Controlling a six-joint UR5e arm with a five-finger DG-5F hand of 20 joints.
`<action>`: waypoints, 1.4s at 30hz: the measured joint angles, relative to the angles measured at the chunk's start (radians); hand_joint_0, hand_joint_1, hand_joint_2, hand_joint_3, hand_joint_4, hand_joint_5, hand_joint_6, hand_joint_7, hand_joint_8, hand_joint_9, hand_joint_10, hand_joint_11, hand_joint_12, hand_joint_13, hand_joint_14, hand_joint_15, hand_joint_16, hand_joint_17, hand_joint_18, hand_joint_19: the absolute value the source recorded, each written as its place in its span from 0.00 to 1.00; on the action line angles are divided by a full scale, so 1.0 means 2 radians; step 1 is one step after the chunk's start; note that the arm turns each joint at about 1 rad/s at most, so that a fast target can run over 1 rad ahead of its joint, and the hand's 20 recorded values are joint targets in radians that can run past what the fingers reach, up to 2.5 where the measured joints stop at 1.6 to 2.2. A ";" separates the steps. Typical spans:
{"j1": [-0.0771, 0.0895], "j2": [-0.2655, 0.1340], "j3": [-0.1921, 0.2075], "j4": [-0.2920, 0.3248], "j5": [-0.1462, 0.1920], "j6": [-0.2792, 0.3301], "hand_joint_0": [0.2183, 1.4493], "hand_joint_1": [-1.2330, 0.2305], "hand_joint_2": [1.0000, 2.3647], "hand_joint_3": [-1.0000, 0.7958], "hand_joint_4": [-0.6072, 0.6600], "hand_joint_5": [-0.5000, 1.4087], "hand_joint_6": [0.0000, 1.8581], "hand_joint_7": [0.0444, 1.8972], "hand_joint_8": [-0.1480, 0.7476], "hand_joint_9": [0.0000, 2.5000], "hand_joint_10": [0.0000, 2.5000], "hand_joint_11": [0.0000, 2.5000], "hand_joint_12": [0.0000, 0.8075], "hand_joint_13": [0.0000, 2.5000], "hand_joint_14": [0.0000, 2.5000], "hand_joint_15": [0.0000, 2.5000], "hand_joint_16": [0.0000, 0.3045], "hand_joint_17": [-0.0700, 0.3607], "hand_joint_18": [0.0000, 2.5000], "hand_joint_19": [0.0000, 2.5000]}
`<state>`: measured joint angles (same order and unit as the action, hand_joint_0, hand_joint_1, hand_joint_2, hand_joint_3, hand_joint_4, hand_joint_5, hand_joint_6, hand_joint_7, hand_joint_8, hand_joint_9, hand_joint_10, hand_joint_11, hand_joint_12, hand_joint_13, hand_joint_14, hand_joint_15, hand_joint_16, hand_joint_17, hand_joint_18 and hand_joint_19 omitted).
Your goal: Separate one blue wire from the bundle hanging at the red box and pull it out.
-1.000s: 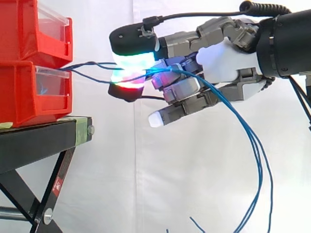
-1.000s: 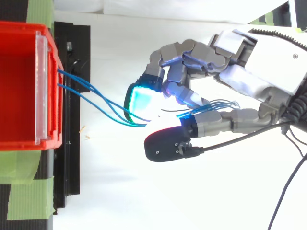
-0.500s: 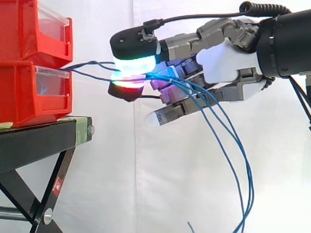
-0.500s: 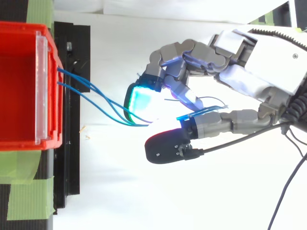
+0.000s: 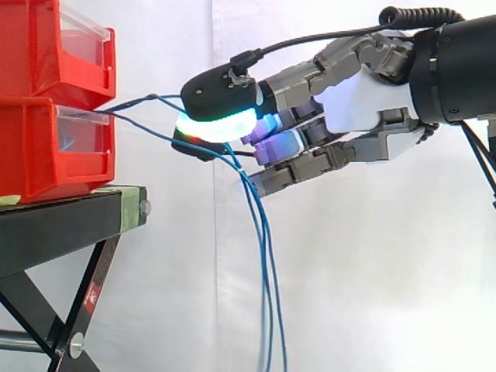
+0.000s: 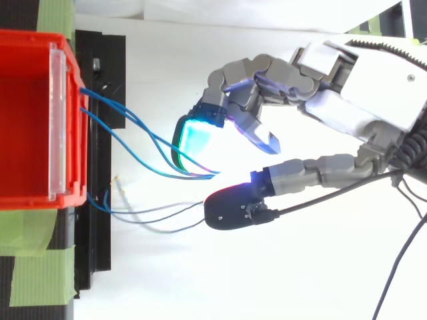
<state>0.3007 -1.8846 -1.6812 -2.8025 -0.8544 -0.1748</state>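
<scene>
Several thin blue wires [image 5: 261, 256] leave the front of the lower red bin [image 5: 39, 155] and run right to my hand [image 5: 360, 101]. A glowing green-cyan fingertip [image 5: 217, 122] sits on top of them, with the thumb [image 5: 194, 146] just beneath. The bundle is pinched between the two. Right of the pinch the wires drop almost straight down past the bottom edge. From above, the wires [image 6: 133, 137] fan out from the bin [image 6: 27, 120] and meet under the fingertip [image 6: 193, 137]. The other fingers are stretched out with nothing on them.
A second red bin [image 5: 46, 46] is stacked on the lower one. Both rest on a black stand [image 5: 70, 225] with green tape [image 6: 40, 273] at its edge. A white curtain hangs behind. Loose wire ends [image 6: 153, 213] trail near the stand.
The wires' free lengths slid off the lower fingers and swung left; they now hang straight below the fingertips. The lower fingers straightened and the thumb shifted slightly away.
</scene>
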 measured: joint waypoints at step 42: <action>0.000 0.000 0.000 0.000 0.000 0.000 0.29 0.36 0.01 0.39 0.67 0.14 0.44 0.54 0.55 0.14 0.60 0.54 0.40 0.17 0.76 0.47 0.11 0.33 0.25 0.35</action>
<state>0.3007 -1.8850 -1.6812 -2.8024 -0.8544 -0.1749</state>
